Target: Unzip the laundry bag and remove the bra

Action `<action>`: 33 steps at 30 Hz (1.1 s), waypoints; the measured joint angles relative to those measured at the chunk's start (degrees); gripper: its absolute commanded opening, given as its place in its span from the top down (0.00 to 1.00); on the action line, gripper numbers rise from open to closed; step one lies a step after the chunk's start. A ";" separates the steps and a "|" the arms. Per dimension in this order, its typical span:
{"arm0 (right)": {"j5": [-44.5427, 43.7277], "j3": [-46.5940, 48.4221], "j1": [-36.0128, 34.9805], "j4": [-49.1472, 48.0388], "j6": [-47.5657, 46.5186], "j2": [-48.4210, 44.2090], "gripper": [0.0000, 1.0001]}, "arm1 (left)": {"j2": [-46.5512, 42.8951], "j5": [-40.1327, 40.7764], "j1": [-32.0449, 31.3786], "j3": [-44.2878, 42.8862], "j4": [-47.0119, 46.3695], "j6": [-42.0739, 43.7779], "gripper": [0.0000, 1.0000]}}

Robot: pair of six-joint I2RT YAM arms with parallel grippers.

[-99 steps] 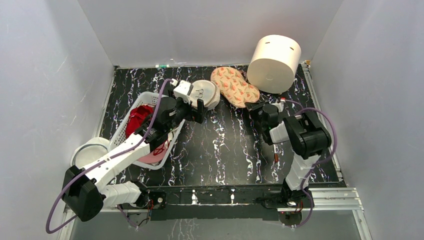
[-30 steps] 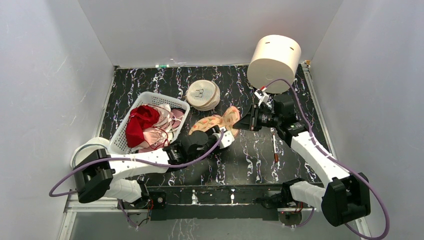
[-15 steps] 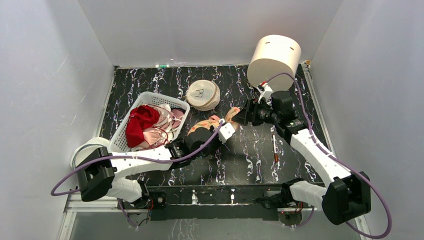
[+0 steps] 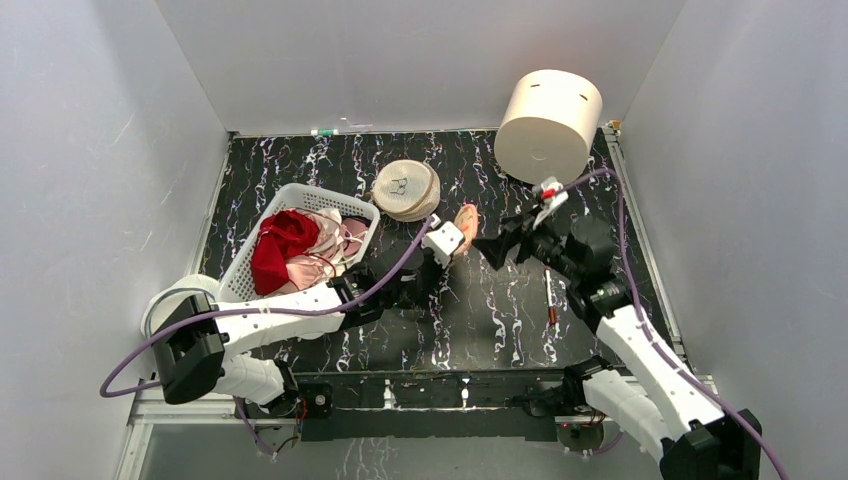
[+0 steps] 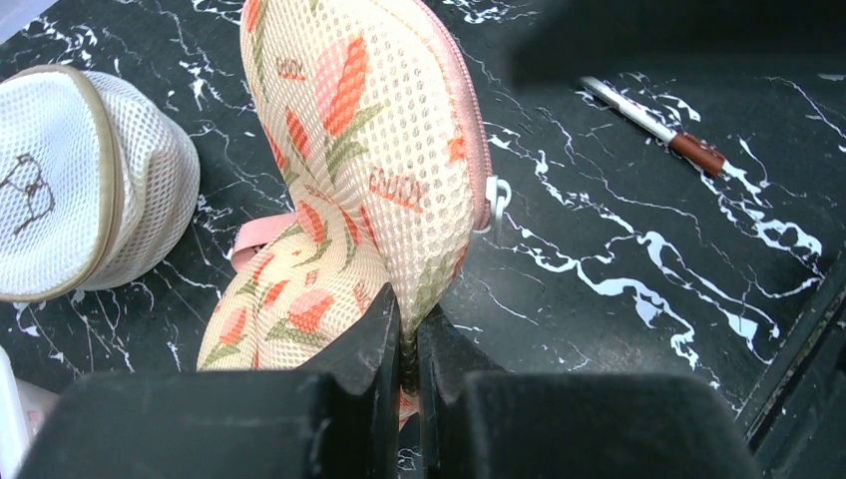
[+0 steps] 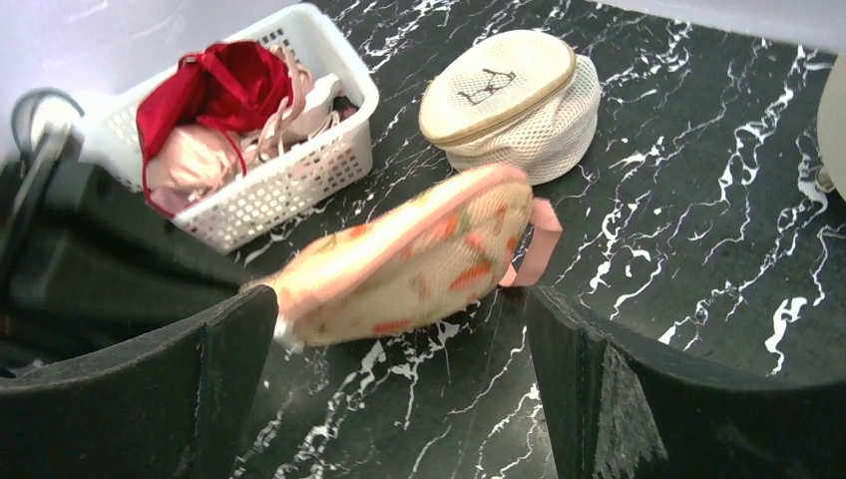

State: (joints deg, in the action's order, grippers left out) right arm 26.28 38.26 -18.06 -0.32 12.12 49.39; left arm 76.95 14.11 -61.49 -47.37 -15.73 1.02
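Observation:
The laundry bag, peach mesh with orange-red leaf print and pink zip trim, stands up on edge off the black table. My left gripper is shut on its lower edge. The metal zip pull hangs on the bag's right side. From above only the bag's upper end shows past the left wrist. My right gripper is open wide just right of the bag, with the bag in front of its fingers and not touching them. The bra does not show.
A white basket of red and pink garments sits at the left. A round cream mesh pouch lies behind the bag. A white cylinder stands back right. A pen lies under the right arm.
The left gripper moved right and toward the front, shut on the bag and raised it on edge. The right gripper let go, opened wide and drew back to the right.

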 measured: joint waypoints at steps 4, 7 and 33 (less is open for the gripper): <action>-0.02 -9.33 -2.69 -8.31 -4.87 -5.99 0.06 | 0.00 -0.22 1.77 -0.39 0.81 -2.51 1.00; 0.39 -11.08 -5.09 -10.88 -10.99 -6.78 0.11 | -0.02 -1.03 3.39 -0.66 1.42 -4.46 1.00; -34.38 -14.60 -34.38 -29.22 -55.15 5.57 0.44 | -2.05 -6.05 6.95 -1.70 4.26 -10.25 1.00</action>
State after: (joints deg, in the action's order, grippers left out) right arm -8.10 23.66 -52.45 -29.54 -43.03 54.96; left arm 74.89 8.05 -54.54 -49.08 -11.46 -9.23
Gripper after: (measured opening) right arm 0.589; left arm 0.034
